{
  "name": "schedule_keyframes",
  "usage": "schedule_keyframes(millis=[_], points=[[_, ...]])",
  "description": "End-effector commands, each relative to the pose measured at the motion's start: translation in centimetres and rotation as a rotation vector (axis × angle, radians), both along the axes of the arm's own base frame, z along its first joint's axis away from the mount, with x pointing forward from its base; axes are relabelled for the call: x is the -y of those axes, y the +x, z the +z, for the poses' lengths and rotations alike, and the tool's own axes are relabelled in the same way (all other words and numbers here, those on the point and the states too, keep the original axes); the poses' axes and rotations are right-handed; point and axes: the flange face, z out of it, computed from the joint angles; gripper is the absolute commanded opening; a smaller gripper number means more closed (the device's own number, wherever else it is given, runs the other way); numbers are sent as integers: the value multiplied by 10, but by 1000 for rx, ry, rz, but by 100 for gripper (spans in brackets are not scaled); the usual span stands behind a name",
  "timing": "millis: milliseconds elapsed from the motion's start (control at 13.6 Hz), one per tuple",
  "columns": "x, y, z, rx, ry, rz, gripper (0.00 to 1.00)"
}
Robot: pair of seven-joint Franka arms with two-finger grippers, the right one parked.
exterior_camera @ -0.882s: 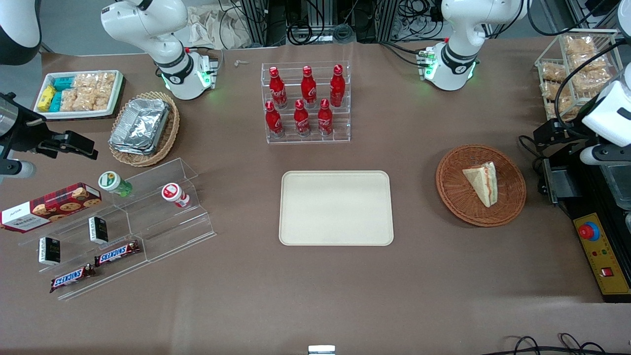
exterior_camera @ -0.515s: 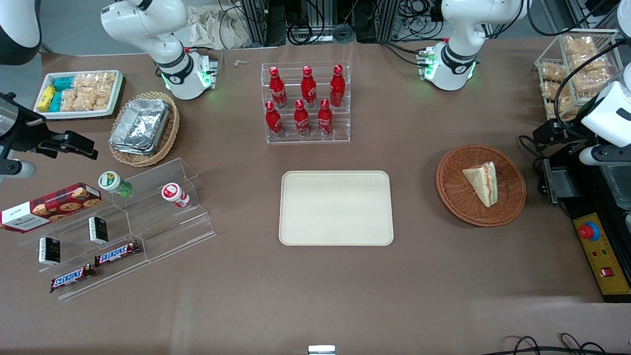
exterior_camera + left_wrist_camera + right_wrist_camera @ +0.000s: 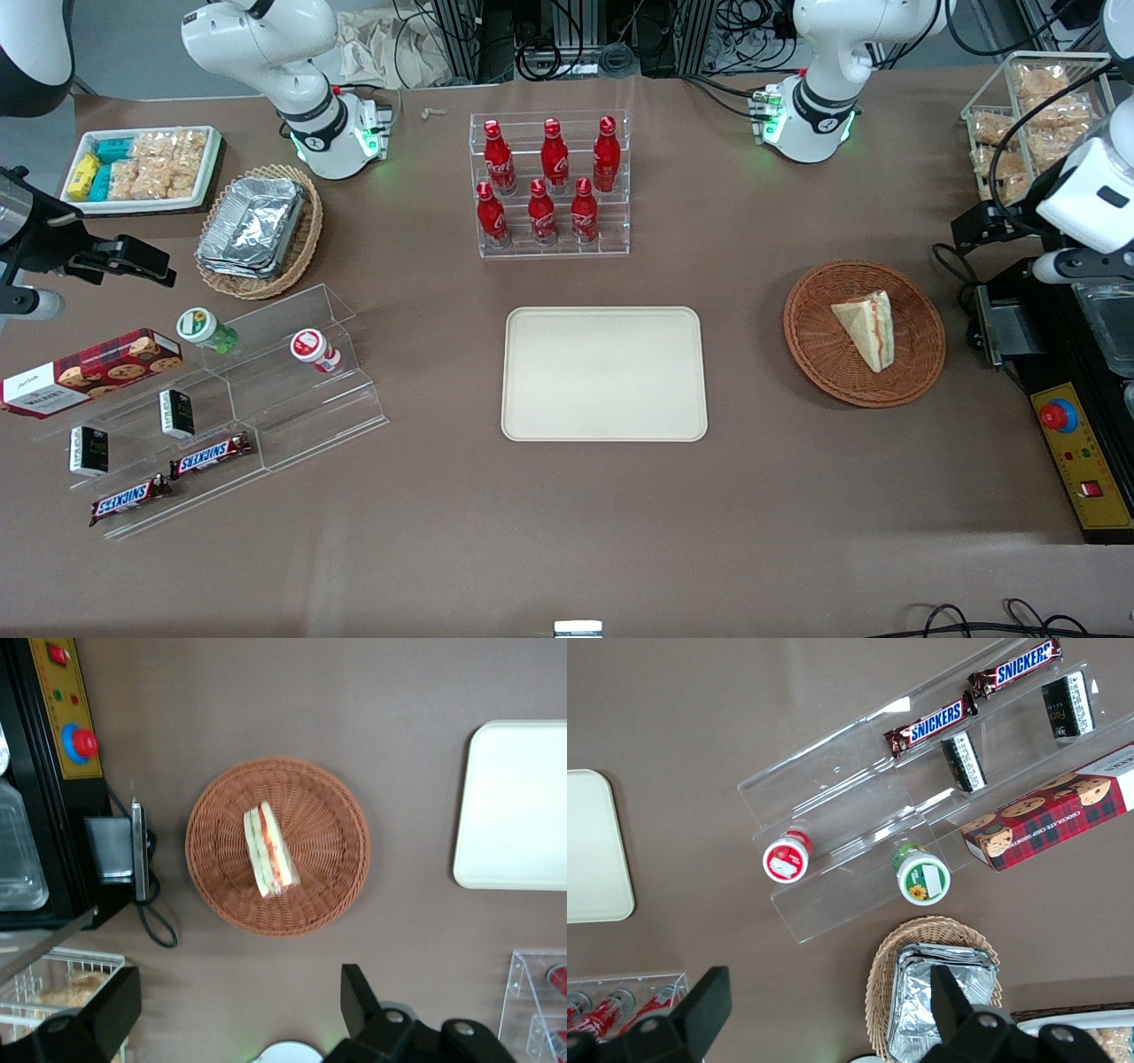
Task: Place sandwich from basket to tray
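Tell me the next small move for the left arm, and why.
Probably bring the gripper down toward the sandwich, centring over it first. The sandwich lies in the basket, untouched, and the tray holds nothing. The gripper hangs open, high above the table beside the basket, off-centre from the sandwich, so closing now would catch nothing.

**Free room and obstacles around basket and tray**

The left arm's gripper [image 3: 239, 1014], fingers spread wide, hangs high above the round reddish-brown wicker basket [image 3: 815, 354]. Bare brown table separates basket and flat cream-beige tray [image 3: 605, 416]. A black control box [image 3: 1076, 443] stands just beside the basket; a clear rack of red bottles [image 3: 551, 186] stands farther back.
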Motion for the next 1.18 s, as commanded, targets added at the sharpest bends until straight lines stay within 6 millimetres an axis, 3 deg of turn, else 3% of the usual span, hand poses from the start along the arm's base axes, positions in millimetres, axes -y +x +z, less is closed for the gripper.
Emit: schedule_keyframes(millis=[0,147,294,588,1103], points=[[-3,-28,-26,13,18,15,100],[-5,-50,-60,59,13,21,100],[-5,-60,-95,64,25,156,100],[0,-62,-149,36,48,321,100],[-14,-51,-248,-30,109,331,100]])
